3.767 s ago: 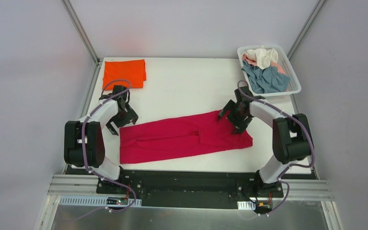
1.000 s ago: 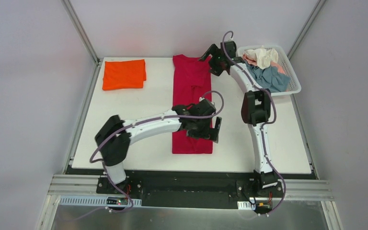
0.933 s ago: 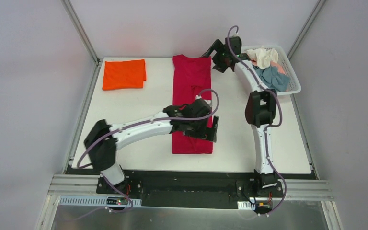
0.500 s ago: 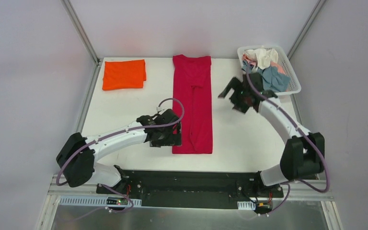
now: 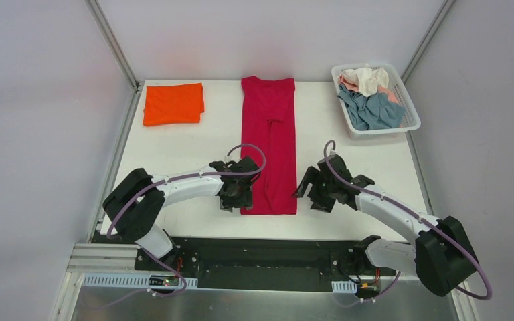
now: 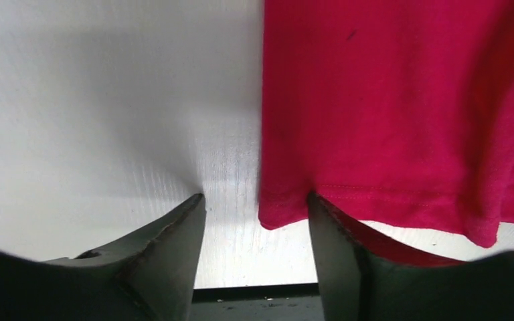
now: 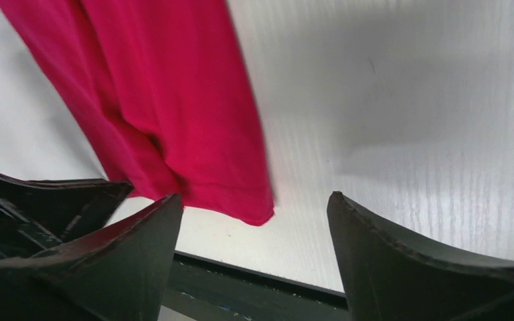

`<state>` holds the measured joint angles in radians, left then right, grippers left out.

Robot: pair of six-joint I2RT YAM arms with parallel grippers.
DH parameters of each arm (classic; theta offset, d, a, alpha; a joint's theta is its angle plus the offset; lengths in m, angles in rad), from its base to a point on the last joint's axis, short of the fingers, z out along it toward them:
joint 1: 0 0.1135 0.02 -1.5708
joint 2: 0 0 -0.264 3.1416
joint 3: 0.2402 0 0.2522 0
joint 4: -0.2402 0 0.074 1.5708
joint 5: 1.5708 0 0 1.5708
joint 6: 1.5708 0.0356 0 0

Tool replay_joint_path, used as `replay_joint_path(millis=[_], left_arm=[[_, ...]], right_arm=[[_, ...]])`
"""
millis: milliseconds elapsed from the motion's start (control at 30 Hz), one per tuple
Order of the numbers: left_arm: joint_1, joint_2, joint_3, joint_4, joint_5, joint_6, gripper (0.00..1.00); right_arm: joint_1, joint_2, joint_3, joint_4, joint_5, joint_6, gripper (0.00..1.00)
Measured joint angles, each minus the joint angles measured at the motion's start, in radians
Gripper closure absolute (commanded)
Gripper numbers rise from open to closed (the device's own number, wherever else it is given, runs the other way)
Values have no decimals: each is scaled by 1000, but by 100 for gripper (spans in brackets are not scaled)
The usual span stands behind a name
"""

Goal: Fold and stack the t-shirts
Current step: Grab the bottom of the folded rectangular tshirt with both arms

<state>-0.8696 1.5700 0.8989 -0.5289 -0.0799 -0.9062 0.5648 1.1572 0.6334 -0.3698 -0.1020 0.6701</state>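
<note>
The crimson red t-shirt lies folded into a long narrow strip running from the far edge to the near edge of the table. My left gripper is open at its near left corner, which lies between the fingers. My right gripper is open beside its near right corner, also between the fingers. The bright orange t-shirt lies folded at the far left. Grey-blue, cream and pale pink t-shirts are heaped in the basket.
The white slatted basket stands at the far right corner. The table's near edge runs just below both grippers. Metal frame posts stand at the far corners.
The red shirt was turned from lying crosswise to lengthwise. Both arms then drew back from its far end and middle to its near corners.
</note>
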Motion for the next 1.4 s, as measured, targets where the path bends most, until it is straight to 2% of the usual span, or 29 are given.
replay_joint_path(millis=[167, 333, 433, 500, 633, 1067, 1233, 1400], left_arm=[[0, 8, 0, 11, 0, -13, 76], [0, 24, 6, 34, 12, -25, 99], [0, 31, 14, 36, 25, -24, 100], [0, 31, 15, 36, 27, -26, 100], [0, 17, -3, 48, 27, -38, 100], [-23, -159, -198, 160, 39, -125, 100], [-61, -230, -249, 164, 46, -134, 100], [-67, -363, -281, 137, 42, -131, 100]], right_arm=[[35, 3, -93, 37, -58, 45, 35], [64, 35, -101, 97, -94, 67, 45], [74, 62, -108, 137, -103, 82, 52], [78, 81, -116, 158, -110, 90, 64], [87, 102, -137, 199, -118, 112, 100], [89, -70, -313, 291, -173, 166, 100], [95, -162, -354, 265, -201, 168, 100], [98, -245, -352, 259, -216, 170, 100]])
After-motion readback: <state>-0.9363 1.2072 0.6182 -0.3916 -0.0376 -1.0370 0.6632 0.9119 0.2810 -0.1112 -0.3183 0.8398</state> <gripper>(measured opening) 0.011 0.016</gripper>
